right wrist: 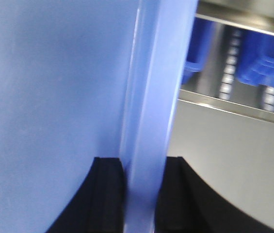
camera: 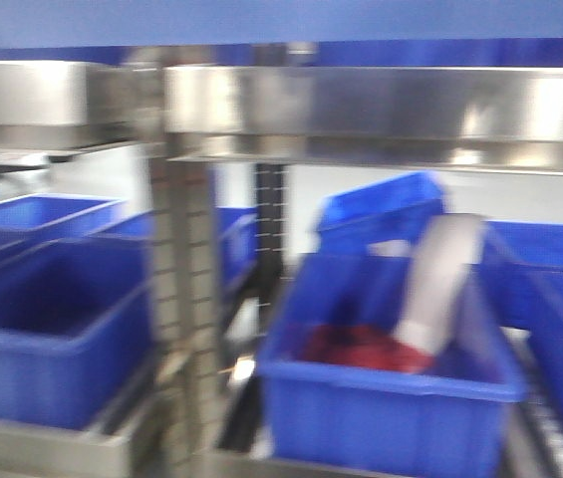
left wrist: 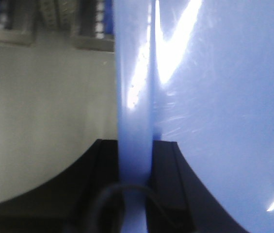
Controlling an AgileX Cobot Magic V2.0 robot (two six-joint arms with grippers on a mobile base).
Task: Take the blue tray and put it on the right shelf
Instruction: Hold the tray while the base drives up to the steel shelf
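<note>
Both grippers are clamped on the blue tray [left wrist: 224, 121]: the left gripper [left wrist: 136, 150] has its rolled rim pinched tight, and the right gripper [right wrist: 144, 165] same deal on its side. In the front view the tray runs along the top, just above the shiny front lip of the right shelf [camera: 381, 105], can't tell if it's touching. Deep blue bins [camera: 391, 398] sit on the rack level below, pretty blurry.
</note>
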